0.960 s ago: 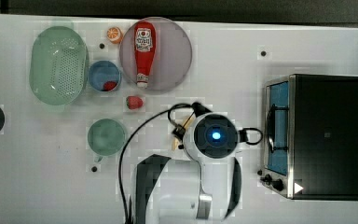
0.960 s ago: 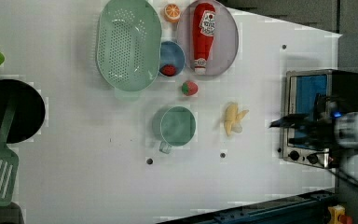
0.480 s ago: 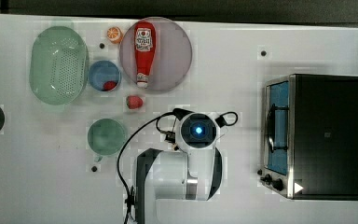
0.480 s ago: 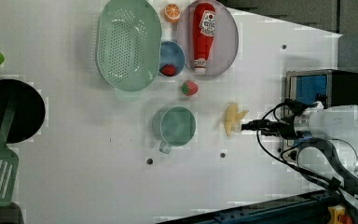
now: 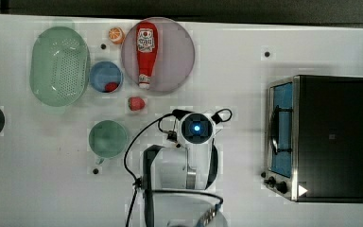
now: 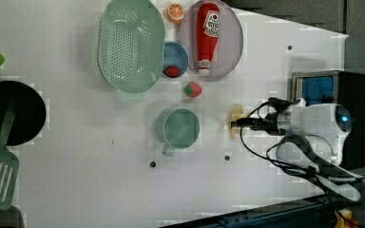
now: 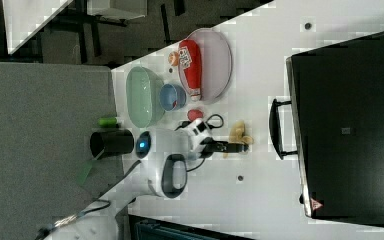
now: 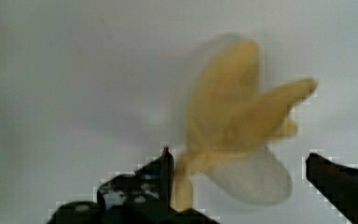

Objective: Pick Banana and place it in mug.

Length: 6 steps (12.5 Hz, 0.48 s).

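Straddling smooth pale-yellow banana, my gripper jaws spread wide; round green mug at nine o'clock, hollow.

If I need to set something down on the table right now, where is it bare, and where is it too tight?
Bare: the top view's stretch between the purple plate and the toaster oven, and the white table below the mug. Crowded: the top view's upper left, where colander, blue bowl, ketchup bottle and strawberry cluster.
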Tool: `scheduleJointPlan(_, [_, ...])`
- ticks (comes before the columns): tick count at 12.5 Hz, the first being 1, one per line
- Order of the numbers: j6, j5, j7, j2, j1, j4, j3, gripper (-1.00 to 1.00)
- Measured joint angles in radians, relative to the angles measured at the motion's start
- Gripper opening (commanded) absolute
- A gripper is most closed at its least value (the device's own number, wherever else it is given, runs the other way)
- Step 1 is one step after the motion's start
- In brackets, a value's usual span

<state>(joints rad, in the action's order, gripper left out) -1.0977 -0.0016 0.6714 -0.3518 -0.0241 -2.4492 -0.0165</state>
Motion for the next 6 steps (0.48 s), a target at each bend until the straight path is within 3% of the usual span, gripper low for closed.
scheduleJointPlan(2, [-0.032, 0.010, 0.001, -0.074, -0.014, -0.004, 0.008, 0.42])
scheduleJointPlan(6, [-0.068, -0.017, 0.004, 0.013, 0.009, -0.023, 0.009, -0.48])
